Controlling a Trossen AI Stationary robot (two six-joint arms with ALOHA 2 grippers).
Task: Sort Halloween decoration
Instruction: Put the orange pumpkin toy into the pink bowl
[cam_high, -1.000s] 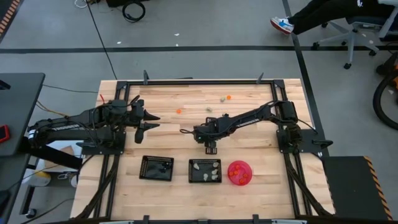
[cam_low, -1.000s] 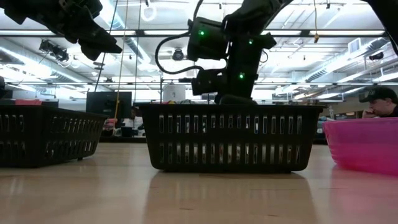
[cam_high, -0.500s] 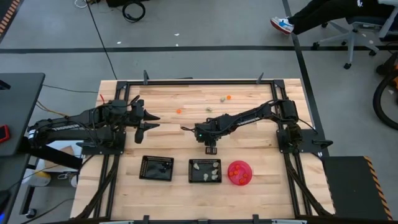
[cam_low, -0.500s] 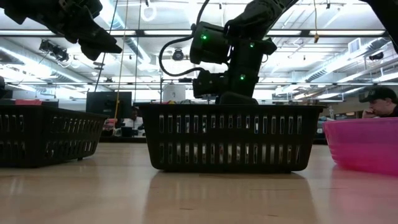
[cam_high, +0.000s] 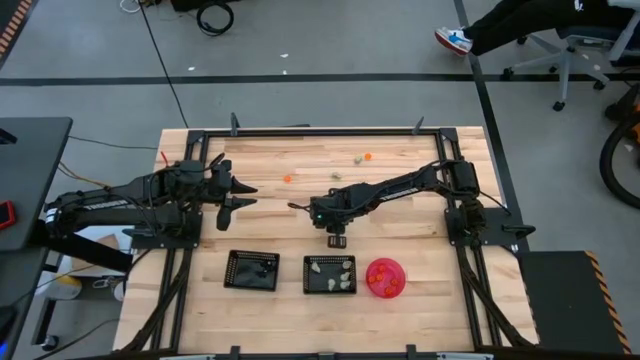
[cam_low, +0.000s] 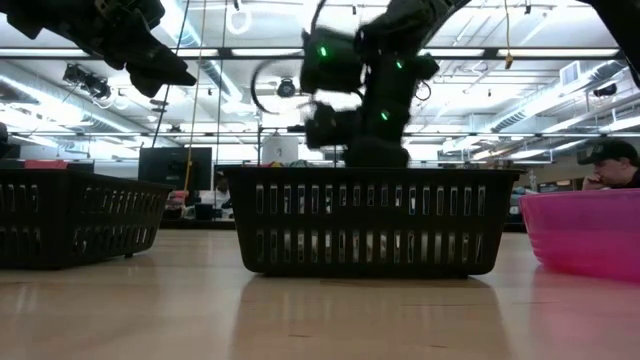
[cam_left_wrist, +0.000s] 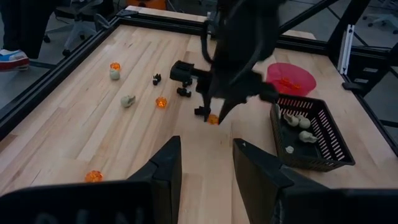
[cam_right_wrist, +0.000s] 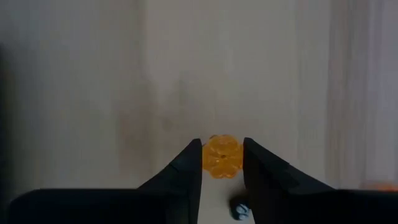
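Note:
The Halloween decoration lies scattered on the wooden table: orange trinkets (cam_left_wrist: 161, 102) (cam_left_wrist: 93, 176), cream ones (cam_left_wrist: 127, 100) and black ones (cam_left_wrist: 157, 79). My right gripper (cam_right_wrist: 222, 163) points steeply down near the table's middle (cam_high: 335, 240), just beyond the middle tray, and is shut on one orange trinket (cam_right_wrist: 222, 157). My left gripper (cam_left_wrist: 205, 168) hangs open above the table's left part (cam_high: 235, 195) and has nothing between its fingers. My right gripper pinches the orange trinket's two opposite sides (cam_right_wrist: 208, 155) between its two fingertips (cam_right_wrist: 189, 163). The fingers come from above, pointing steeply down. Whether the trinket is clear of the table, I cannot tell.
Along the near side stand a black mesh tray (cam_high: 252, 270), a second black tray (cam_high: 330, 273) holding cream trinkets, and a round pink bowl (cam_high: 386, 278) holding orange ones. More trinkets lie near the far edge (cam_high: 367, 156) (cam_high: 287, 178). A black frame rims the table.
My right gripper has barely moved, staying just beyond the middle tray.

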